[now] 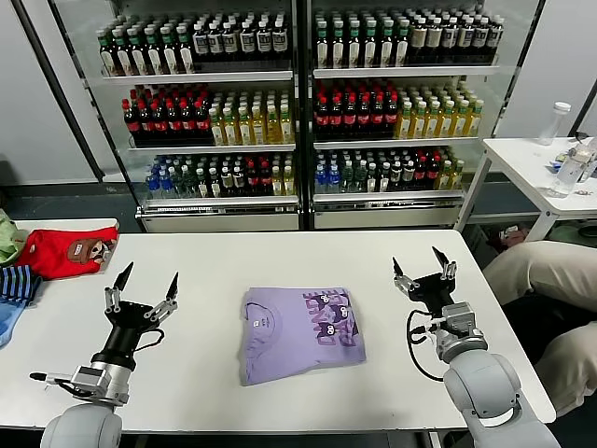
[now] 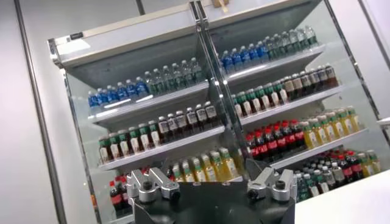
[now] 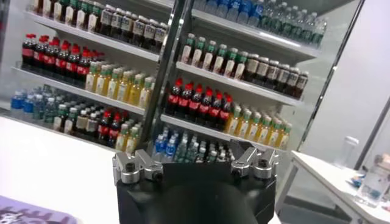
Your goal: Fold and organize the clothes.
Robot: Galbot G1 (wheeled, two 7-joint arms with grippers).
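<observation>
A lavender T-shirt [image 1: 298, 331], the clothes, lies folded into a rectangle at the middle of the white table [image 1: 215, 261], its dark cartoon figures and purple lettering facing up. A corner of it shows in the right wrist view [image 3: 30, 214]. My left gripper [image 1: 146, 283] is raised to the left of the shirt, open and empty, fingers pointing up toward the shelves. To the right of the shirt my right gripper [image 1: 422, 263] stands the same way, open with nothing in it. Neither touches the shirt.
A red garment [image 1: 65, 250], a green one [image 1: 9, 238] and a striped blue one [image 1: 14, 285] lie at the table's left edge. Drink-bottle shelves [image 1: 298, 112] stand behind the table. A small white table [image 1: 541, 163] with bottles is at the right, and a seated person's legs [image 1: 550, 289] nearby.
</observation>
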